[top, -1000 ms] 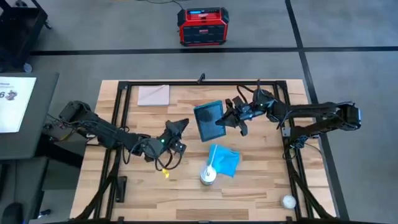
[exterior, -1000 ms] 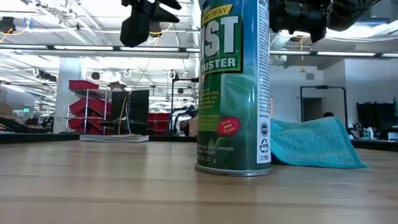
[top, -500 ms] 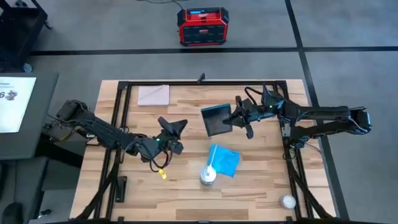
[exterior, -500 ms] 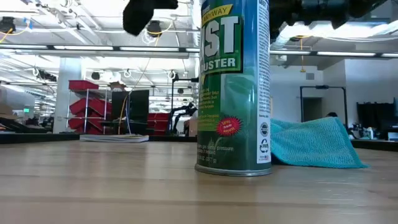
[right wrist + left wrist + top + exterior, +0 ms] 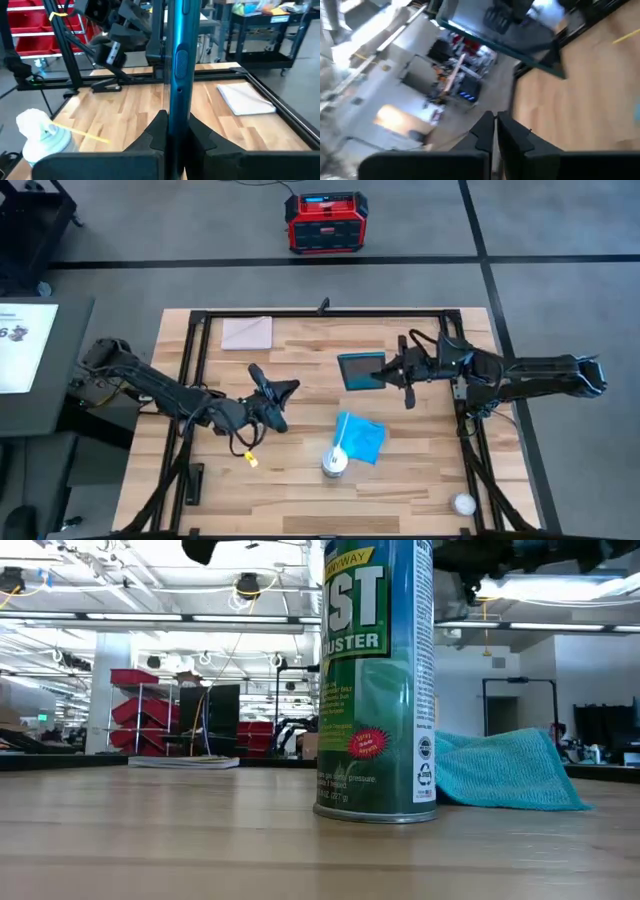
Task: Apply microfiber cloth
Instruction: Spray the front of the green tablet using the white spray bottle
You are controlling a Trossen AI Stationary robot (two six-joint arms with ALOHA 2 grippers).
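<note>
So the microfiber cloth (image 5: 362, 437) is just lying crumpled on the wooden desk (image 5: 300, 490), toward the near edge and right of centre, with nothing holding it. From the low view the cloth (image 5: 500, 772) sits just behind and beside the green duster can (image 5: 377, 680), which stands upright; from overhead the can (image 5: 334, 461) looks to be touching the cloth's corner.

The right gripper (image 5: 392, 369) is up over the desk on the right side, fingers clamped on the dark teal tablet (image 5: 360, 370) (held by its edge, above the surface, not resting on it). In the right wrist view the tablet (image 5: 176, 60) shows edge-on between the two fingers (image 5: 156, 131).

The left gripper (image 5: 283, 390) hovers left of centre, well apart from the cloth, and its fingers (image 5: 482, 132) are pressed together with nothing between them.

Also on the desk: a pale grey-beige sheet (image 5: 247, 332) at the far left corner, and a small white ball (image 5: 463, 504) near the front right corner.
</note>
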